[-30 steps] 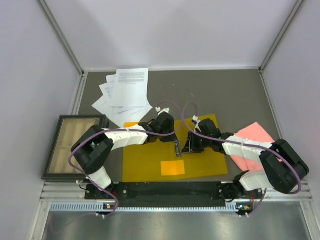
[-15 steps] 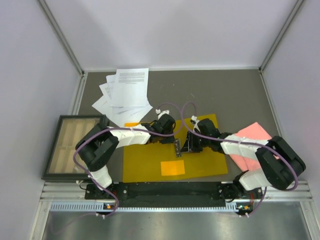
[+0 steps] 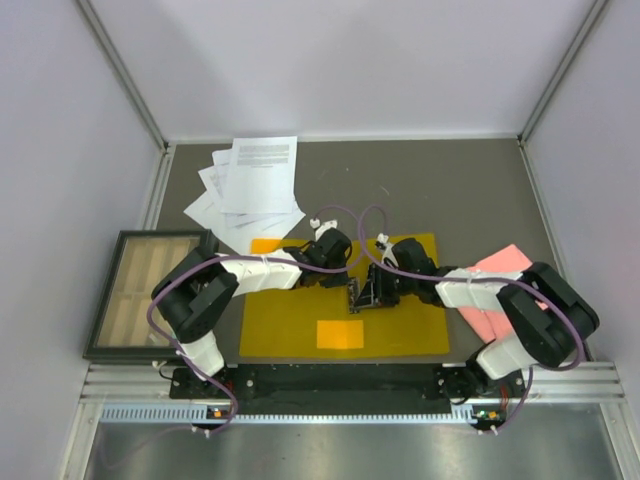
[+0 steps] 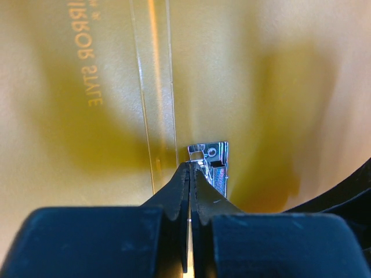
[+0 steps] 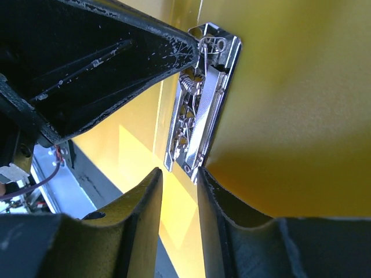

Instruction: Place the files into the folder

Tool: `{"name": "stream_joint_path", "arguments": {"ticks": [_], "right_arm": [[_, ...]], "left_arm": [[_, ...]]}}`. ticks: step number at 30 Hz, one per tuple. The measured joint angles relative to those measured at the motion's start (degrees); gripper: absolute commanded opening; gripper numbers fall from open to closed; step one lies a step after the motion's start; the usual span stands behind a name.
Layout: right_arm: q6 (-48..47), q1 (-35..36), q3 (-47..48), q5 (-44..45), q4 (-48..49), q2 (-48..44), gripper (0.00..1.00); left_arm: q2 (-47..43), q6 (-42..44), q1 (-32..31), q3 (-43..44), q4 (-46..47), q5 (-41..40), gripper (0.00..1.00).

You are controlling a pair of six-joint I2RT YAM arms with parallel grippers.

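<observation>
Yellow folder [image 3: 300, 320] lay open, its metal clip [image 5: 200, 124] inside. My left gripper [image 4: 190, 174] was squeezed tight at the clip's end; my right gripper [image 5: 178, 174] stood a little open beside it. I saw the files [image 3: 250, 185] well apart, back left, and a pink cloth [image 3: 505, 265] on the right.

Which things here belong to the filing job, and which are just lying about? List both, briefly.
Job: folder, its clip, files.
Lying about: cloth, frame.
</observation>
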Motion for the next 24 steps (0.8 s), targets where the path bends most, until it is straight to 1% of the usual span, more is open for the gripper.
{"name": "stream_joint_path", "arguments": {"ticks": [1, 4, 6, 11, 13, 15, 19, 24], "right_arm": [[0.04, 0.0, -0.02, -0.39, 0.48, 0.39, 0.29], [0.39, 0.0, -0.02, -1.49, 1.68, 1.53, 0.24], [0.48, 0.02, -0.02, -2.43, 2.54, 2.36, 0.23], [0.9, 0.02, -0.42, -4.02, 4.09, 3.04, 0.23], [1.05, 0.02, -0.5, -4.9, 4.5, 3.13, 0.25], [1.11, 0.02, -0.52, -5.46, 4.96, 3.13, 0.31], [0.87, 0.02, -0.52, -5.66, 4.87, 3.13, 0.31], [1.22, 1.25, -0.46, -5.97, 5.18, 3.5, 0.29]], "left_arm": [[-0.02, -0.31, -0.02, -0.07, 0.09, -0.31, 0.0], [-0.2, -1.2, -0.04, -0.46, 0.35, -1.14, 0.0], [-0.35, -1.55, -0.11, -0.63, 0.39, -1.57, 0.0], [-0.48, -2.93, -0.35, -0.83, 0.37, -2.58, 0.0], [-0.48, -3.37, -0.42, -0.9, 0.39, -2.75, 0.0], [-0.68, -4.04, -0.42, -1.16, 0.59, -2.86, 0.0], [-2.36, -5.57, -0.42, -3.1, 0.83, -4.48, 0.0], [-6.36, -9.42, -0.39, -7.21, -0.15, -7.8, 0.0]]}}
